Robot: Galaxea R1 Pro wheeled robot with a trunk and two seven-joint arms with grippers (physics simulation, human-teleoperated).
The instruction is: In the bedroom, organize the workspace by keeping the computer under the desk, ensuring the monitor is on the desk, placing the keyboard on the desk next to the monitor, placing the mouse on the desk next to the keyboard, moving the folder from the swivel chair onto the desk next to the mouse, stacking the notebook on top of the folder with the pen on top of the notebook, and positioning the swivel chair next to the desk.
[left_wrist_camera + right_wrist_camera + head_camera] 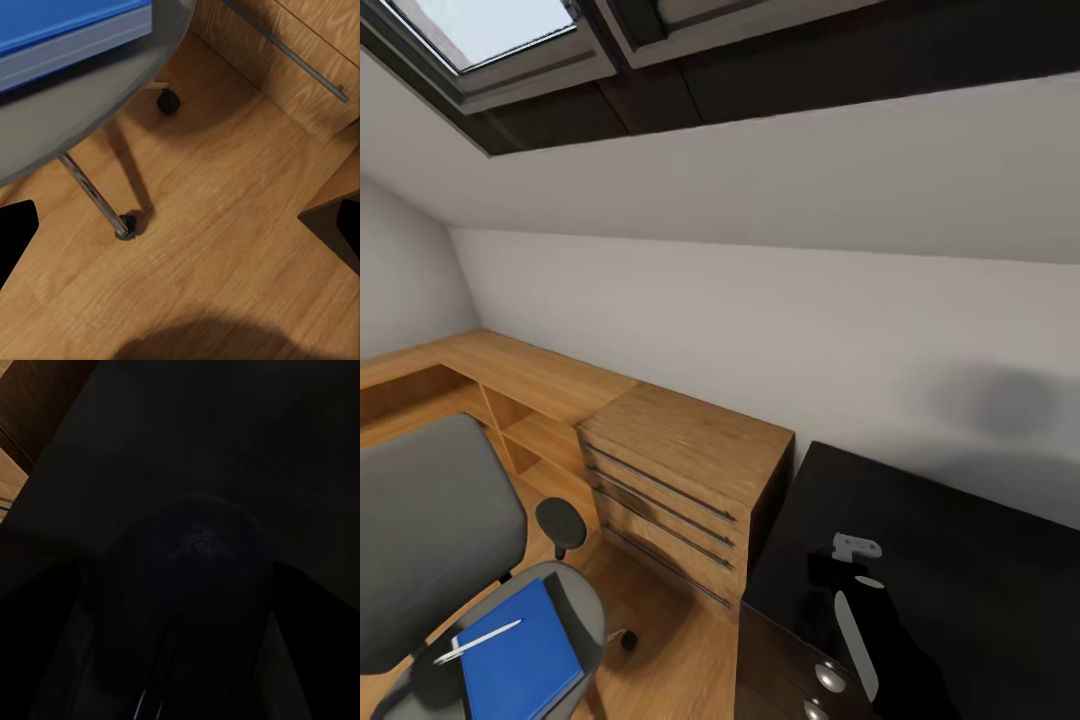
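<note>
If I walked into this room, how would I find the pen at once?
Look for the grey upholstered swivel chair standing on the wooden floor beside the light-wood drawer chest. On its seat lies a bright blue flat folder, and the thin white-silver pen rests slantwise on top of it. It is the only pale, stick-like thing against the blue.

- An attic room in a home, fitted out as a study corner: a white sloping ceiling (pixel 780 170) runs down to a low white wall, with a skylight (pixel 490 30) set into it.
- Warm wood-plank floor (pixel 225 225) underfoot.
- A light-wood drawer chest (pixel 680 480) with long bar handles stands beside open built-in shelving (pixel 510 420).
- A grey swivel chair (pixel 430 530) carries a blue folder (pixel 520 655) and a pen (pixel 478 640).
- A glossy black desk (pixel 960 570) stands just beside the chest.
</note>
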